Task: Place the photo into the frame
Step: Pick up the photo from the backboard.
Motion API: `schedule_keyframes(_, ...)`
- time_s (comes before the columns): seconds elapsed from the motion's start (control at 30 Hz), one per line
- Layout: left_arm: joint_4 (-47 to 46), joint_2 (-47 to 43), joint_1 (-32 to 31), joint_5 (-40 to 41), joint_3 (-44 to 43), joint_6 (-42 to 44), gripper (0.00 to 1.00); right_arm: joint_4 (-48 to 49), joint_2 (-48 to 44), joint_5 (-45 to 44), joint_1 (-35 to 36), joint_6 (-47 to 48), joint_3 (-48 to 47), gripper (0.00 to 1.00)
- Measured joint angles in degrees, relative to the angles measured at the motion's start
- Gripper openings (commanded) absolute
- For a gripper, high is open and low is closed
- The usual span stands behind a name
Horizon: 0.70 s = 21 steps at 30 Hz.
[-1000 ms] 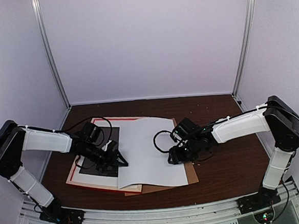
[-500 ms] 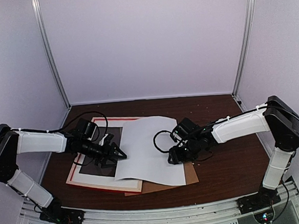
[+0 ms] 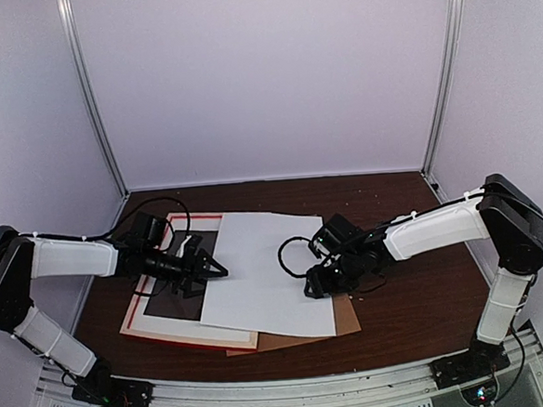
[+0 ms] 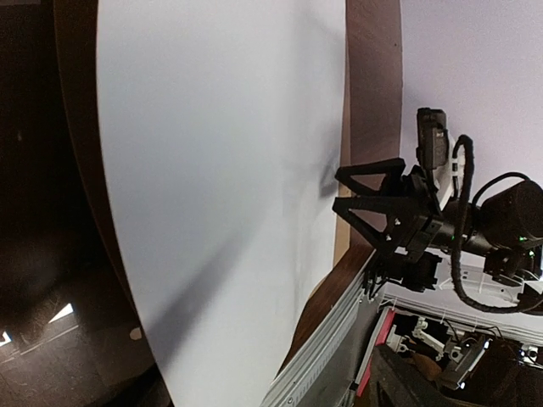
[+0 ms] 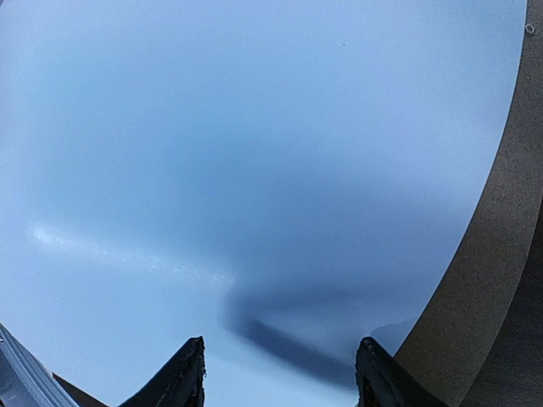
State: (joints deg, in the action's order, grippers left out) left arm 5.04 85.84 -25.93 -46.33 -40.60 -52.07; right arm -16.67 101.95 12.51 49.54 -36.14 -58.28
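Eyes on the photo (image 3: 262, 274): lying plain white side up in the middle of the table (image 3: 393, 204), with no print on show. Overlapping the frame (image 3: 183, 335) on its 9 o'clock side, and covering most of the brown backing board (image 3: 350, 325), peeking out at 5 o'clock. Inside the frame's red border, just a dark panel (image 3: 190, 298) on view.

Over to the right gripper (image 3: 313, 288): parked at the photo's 3 o'clock edge, jaws clearly apart in the wrist view, fingertips (image 5: 188, 373) over white paper with nothing pinched between.

Left gripper (image 3: 211, 265): at the 9 o'clock edge, well above the dark panel. Jaws partly open.

Handling call: thin, light and floppy, likely to bow and flap if lifted from one side. Easy to crease, and probably slick over the board. Best taken by the white margin at two opposite edges, one gentle pinch each at 3 and 9 o'clock, keeping the sheet taut.

Looks early in the job, with the sheet yet to go square into the frame's opening. Risks to watch: snagging a corner on the red rim, or dragging the board along.
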Motion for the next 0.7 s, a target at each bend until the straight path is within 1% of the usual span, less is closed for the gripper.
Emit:
schedule_keyframes(0.13,-0.96,0.68,1.2,-1.18,-0.55,-0.13,0.69,0.37,0.09,0.0,0.0,-0.02,0.0,0.6)
schedule_keyframes(0.23,-0.44,2.51,1.84,-1.77,-2.78,0.33,0.65,0.5,0.13,0.0,0.0,-0.02,0.0,0.6)
schedule_keyframes(0.4,1.03,8.07,2.16,-3.04,-8.59,2.56,0.55,0.59,0.15,0.0,0.0,0.0,0.0,0.6)
schedule_keyframes(0.53,3.02,11.8,2.27,-3.45,-11.96,4.5,0.44,0.59,0.15,-0.02,0.0,0.02,0.02,0.6)
schedule_keyframes(0.7,5.7,15.87,2.36,-3.52,-16.39,6.91,0.23,0.59,0.15,-0.02,0.0,0.04,0.0,0.6)
